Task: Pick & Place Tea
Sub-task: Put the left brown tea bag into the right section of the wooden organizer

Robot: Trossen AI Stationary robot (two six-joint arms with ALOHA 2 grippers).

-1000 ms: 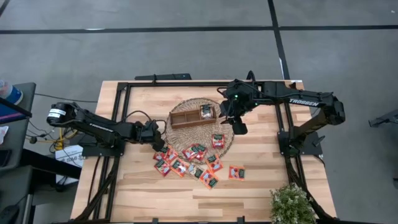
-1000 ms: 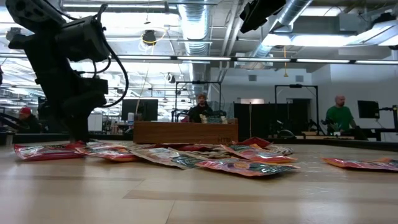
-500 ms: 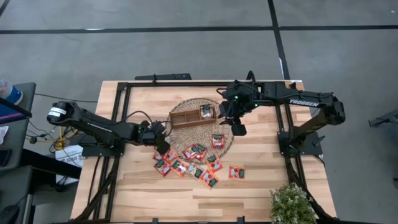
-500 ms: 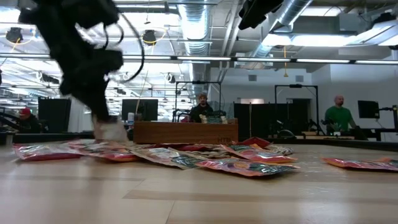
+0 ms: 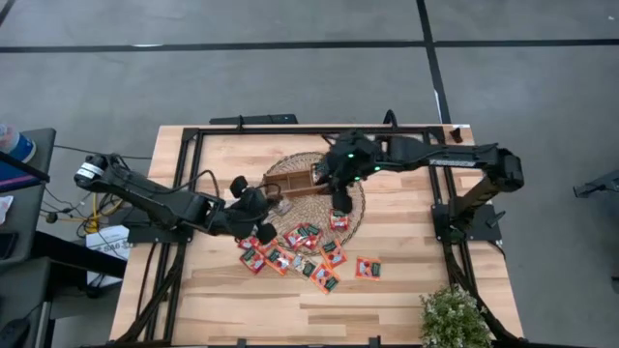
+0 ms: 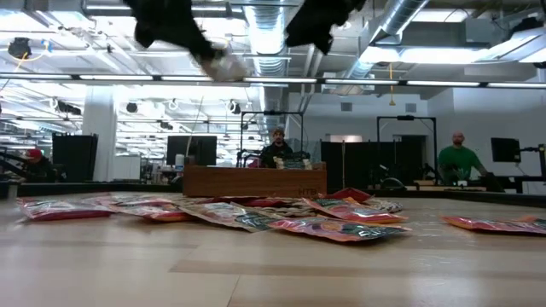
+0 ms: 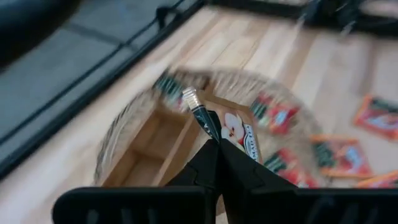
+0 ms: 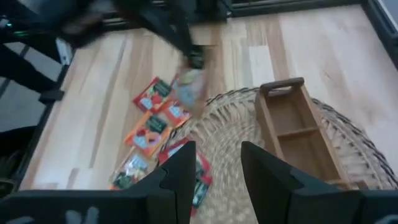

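- Left gripper clenches one tea sachet above the wooden tray; label unreadable.
- Right gripper, fingers parted, hovers over the woven mat.
- Remaining sachets lie scattered on the table.

Wooden tray on woven mat; sachets scattered just in front

Surface: pale wood planks, smooth, faint sheen in low view. Tray: darker brown wood, matt. Round mat: woven fibre, coarse, ribbed. Sachets: thin foil or plastic, glossy, crinkled. Left tool: dark matt plastic fingers pinching one sachet. Frame rails: black metal.
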